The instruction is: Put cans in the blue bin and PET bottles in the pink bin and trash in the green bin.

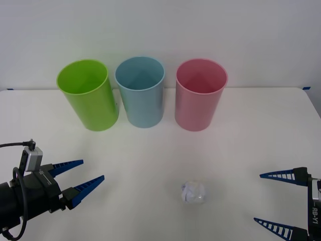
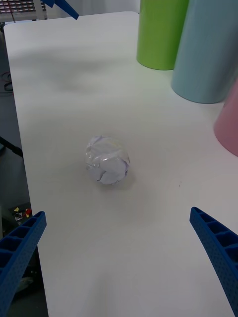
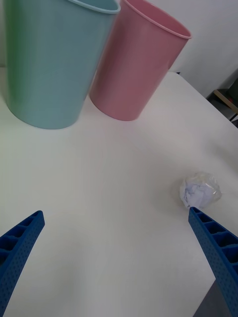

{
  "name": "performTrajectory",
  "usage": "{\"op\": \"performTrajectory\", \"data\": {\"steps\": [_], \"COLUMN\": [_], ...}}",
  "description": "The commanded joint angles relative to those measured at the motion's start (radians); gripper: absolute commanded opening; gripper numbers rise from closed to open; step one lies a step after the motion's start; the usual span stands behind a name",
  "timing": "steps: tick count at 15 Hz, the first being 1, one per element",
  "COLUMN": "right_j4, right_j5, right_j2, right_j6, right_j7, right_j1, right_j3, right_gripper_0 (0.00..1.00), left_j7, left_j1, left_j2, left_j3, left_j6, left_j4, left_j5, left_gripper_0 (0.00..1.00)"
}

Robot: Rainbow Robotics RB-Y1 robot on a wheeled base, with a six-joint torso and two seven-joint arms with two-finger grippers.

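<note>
Your trash (image 1: 193,192) is the crumpled white wad lying low and slightly right of centre in the front view, alone on the white table (image 1: 150,165), well apart from the three bins. It is roughly round, so you get no real long axis and no facing to line up with; any approach angle should grip it alike.

It lies between the two pincers. The right gripper (image 1: 276,201), lower right corner, stands released with its fingers spread wide toward the wad, and looks the nearer. The left gripper (image 1: 77,181), lower left, is also spread and empty.

Your target, the green bin (image 1: 89,95), stands upper left, beside the blue bin (image 1: 141,93) and then the pink bin (image 1: 199,95).
</note>
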Motion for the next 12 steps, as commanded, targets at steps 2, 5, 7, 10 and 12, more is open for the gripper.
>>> {"op": "performTrajectory", "data": {"steps": [2, 5, 7, 10, 12], "right_j4": [0.000, 0.000, 0.000, 0.000, 0.003], "right_j5": [0.000, 0.000, 0.000, 0.000, 0.009], "right_j2": [0.000, 0.000, 0.000, 0.000, 0.008], "right_j6": [0.000, 0.000, 0.000, 0.000, 0.003], "right_j7": [0.000, 0.000, 0.000, 0.000, 0.002], "right_j1": [0.000, 0.000, 0.000, 0.000, 0.008], "right_j3": [0.000, 0.000, 0.000, 0.000, -0.003], "right_gripper_0": [1.00, 1.00, 1.00, 1.00, 1.00], "left_j7": [0.000, 0.000, 0.000, 0.000, 0.000], "left_j1": [0.000, 0.000, 0.000, 0.000, 0.000], "left_j2": [0.000, 0.000, 0.000, 0.000, 0.000], "left_j3": [0.000, 0.000, 0.000, 0.000, 0.000], "left_j6": [0.000, 0.000, 0.000, 0.000, 0.000], "left_j4": [0.000, 0.000, 0.000, 0.000, 0.000], "left_j5": [0.000, 0.000, 0.000, 0.000, 0.000], "left_gripper_0": [1.00, 1.00, 1.00, 1.00, 1.00]}}
